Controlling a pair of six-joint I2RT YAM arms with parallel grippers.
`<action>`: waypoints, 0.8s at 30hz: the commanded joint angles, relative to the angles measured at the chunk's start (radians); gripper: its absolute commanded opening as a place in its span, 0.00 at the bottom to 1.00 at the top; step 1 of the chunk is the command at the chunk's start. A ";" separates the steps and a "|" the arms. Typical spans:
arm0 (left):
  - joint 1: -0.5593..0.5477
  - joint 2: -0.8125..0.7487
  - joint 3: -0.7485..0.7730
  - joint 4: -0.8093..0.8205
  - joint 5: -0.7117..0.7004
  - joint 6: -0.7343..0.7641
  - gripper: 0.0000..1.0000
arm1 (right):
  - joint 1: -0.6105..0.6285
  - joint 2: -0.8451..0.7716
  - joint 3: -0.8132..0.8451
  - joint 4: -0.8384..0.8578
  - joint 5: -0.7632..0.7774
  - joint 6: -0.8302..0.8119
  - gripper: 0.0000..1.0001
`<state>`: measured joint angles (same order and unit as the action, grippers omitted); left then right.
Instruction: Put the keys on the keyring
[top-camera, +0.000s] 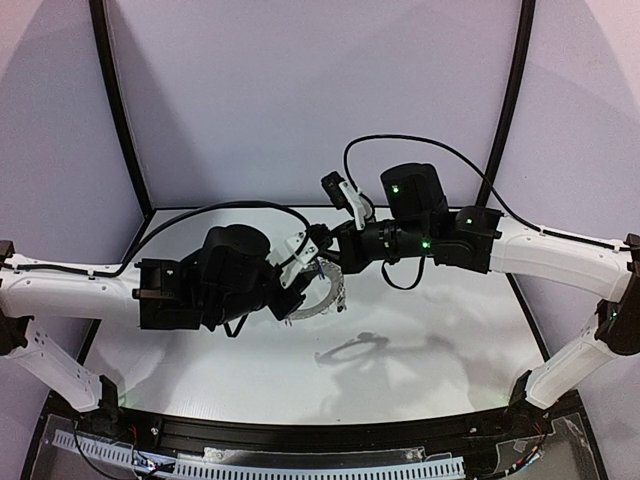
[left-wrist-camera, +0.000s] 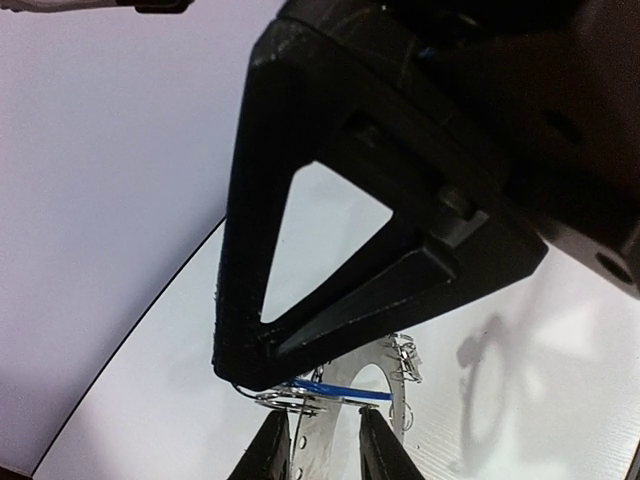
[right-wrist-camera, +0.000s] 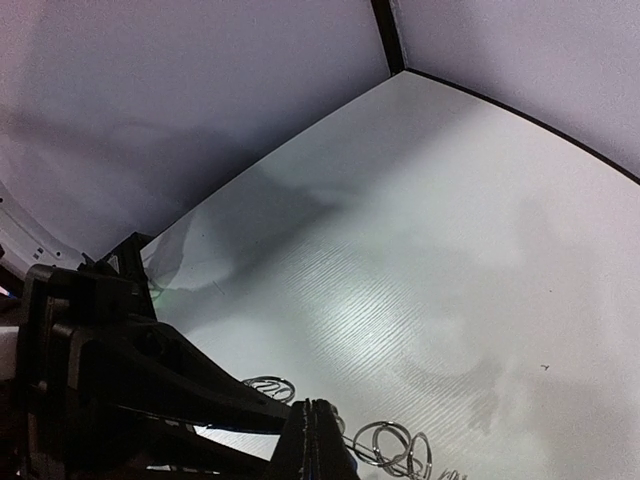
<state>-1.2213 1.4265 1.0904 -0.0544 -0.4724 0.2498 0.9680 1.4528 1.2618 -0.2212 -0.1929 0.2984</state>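
Large flat silvery-grey metal keyring (top-camera: 325, 310), thin wire loops (left-wrist-camera: 405, 357) hanging at its rim, held in the air above the white tabletop (top-camera: 420, 380), between the two arms. The left pincer (left-wrist-camera: 322, 420) is open around the ring's flat band, one finger on either side. The small key's blue oval plastic tag (left-wrist-camera: 335, 388) lies across the ring at the tip of the black right pincer (right-wrist-camera: 315, 415), whose fingers are together. Whether they grip the key cannot be told.
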 joint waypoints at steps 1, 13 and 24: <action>-0.004 0.011 0.009 -0.015 -0.016 -0.015 0.25 | 0.010 -0.040 -0.001 0.056 -0.018 0.014 0.00; -0.004 -0.003 -0.009 -0.046 -0.063 -0.020 0.24 | 0.010 -0.051 -0.009 0.060 -0.018 0.009 0.00; -0.004 -0.020 -0.030 -0.025 -0.046 -0.034 0.25 | 0.010 -0.042 -0.015 0.079 -0.055 0.027 0.00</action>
<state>-1.2217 1.4284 1.0756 -0.0743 -0.5170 0.2323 0.9681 1.4319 1.2522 -0.2186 -0.2123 0.3059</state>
